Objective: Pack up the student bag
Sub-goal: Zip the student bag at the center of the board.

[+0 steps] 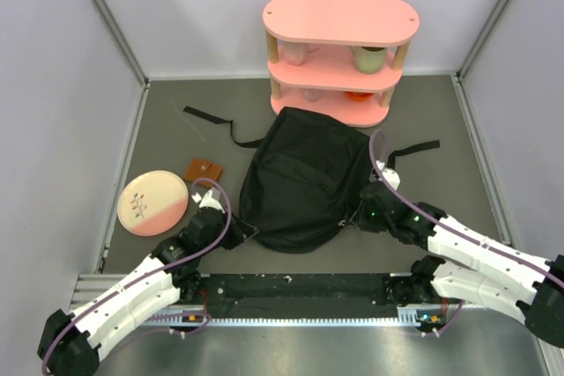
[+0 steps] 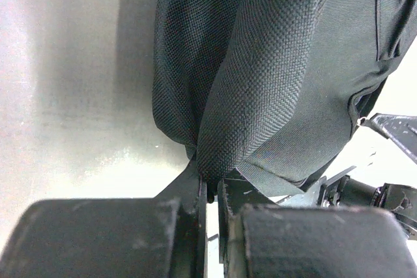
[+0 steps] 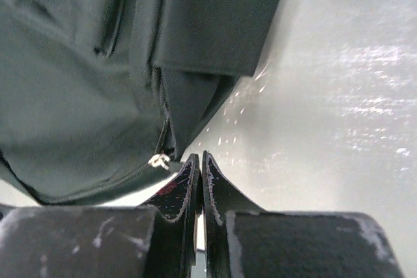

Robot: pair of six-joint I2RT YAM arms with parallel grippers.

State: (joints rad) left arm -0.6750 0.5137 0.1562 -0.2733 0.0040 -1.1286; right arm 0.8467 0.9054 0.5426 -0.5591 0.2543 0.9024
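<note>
The student bag (image 1: 304, 173) is a floppy black backpack lying flat in the middle of the grey table, its straps trailing to the back left and right. At its near left edge my left gripper (image 1: 240, 232) is shut on a fold of the fabric; the left wrist view shows the bag (image 2: 273, 63) pinched between the tips of that gripper (image 2: 212, 190). My right gripper (image 1: 357, 216) rests at the near right edge. In the right wrist view this gripper (image 3: 200, 159) is shut with nothing between its tips. A silver zipper pull (image 3: 158, 159) on the bag (image 3: 78, 83) sits just left of them.
A pink three-tier shelf (image 1: 339, 59) holding cups stands right behind the bag. A pink and cream plate (image 1: 152, 202) and a small brown wallet-like item (image 1: 203, 169) lie to the left. Grey walls close in on both sides.
</note>
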